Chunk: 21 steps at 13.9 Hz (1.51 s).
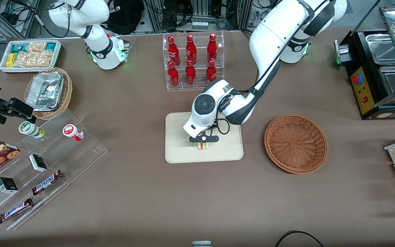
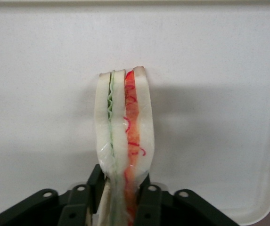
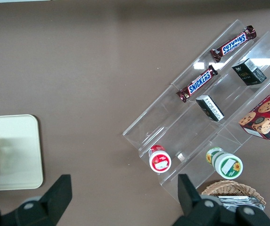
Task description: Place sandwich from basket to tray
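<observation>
Over the tray (image 1: 177, 151), pincer (image 1: 203, 140) clamped on sandwich (image 1: 203, 146), Snickers bars (image 1: 47, 181) nearby

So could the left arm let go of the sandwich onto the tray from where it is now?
Probably yes. The gripper is over the tray, shut on the sandwich, with only bare tray surface beneath and around it. The basket sits apart, toward the working arm's end.

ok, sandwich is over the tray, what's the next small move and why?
Probably open the tool and let go. It is shut on the triangular white-bread sandwich, which sits over the middle of the cream rectangular plastic tray, seemingly touching it, and the round reddish-brown wicker basket is already empty.
</observation>
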Available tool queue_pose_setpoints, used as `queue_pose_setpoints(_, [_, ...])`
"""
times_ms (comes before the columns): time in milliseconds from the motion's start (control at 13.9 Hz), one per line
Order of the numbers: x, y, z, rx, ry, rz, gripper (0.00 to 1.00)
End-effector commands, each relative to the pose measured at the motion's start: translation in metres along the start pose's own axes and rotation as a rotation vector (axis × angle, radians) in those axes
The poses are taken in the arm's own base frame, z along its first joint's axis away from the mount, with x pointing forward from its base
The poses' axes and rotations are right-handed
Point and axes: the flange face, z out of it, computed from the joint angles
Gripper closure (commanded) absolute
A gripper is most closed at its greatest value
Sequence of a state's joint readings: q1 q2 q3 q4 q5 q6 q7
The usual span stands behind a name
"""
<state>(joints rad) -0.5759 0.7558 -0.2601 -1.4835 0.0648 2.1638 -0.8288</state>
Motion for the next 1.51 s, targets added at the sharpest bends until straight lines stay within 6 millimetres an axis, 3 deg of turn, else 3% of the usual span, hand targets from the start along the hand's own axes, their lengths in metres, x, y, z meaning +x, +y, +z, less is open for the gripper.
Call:
queue_pose_setpoints(0, [0.000,0.004,-0.015,0.017,0.021,0.007,0.01])
queue_pose_setpoints(144, [-0.005,0.001,-0.045,0.039,0.012,-0.003,0.01])
queue_pose_setpoints(360, [-0.011,-0.014,-0.127,0.034,0.057,-0.097,0.01])
queue_pose_setpoints(504, [-0.007,-0.041,-0.185,0.018,0.075,-0.147,0.01])
queue_pose_setpoints(648, [-0.007,-0.067,-0.224,0.036,0.080,-0.215,0.00])
queue_pose_setpoints(792, [0.000,-0.101,-0.259,0.040,0.094,-0.279,0.00])
queue_pose_setpoints(864, [0.006,-0.132,-0.280,0.053,0.088,-0.315,0.00])
queue_pose_setpoints(1080, [0.003,-0.188,-0.331,0.068,0.098,-0.399,0.00])
queue_pose_setpoints(1440, [-0.004,-0.280,-0.387,0.107,0.067,-0.380,0.00])
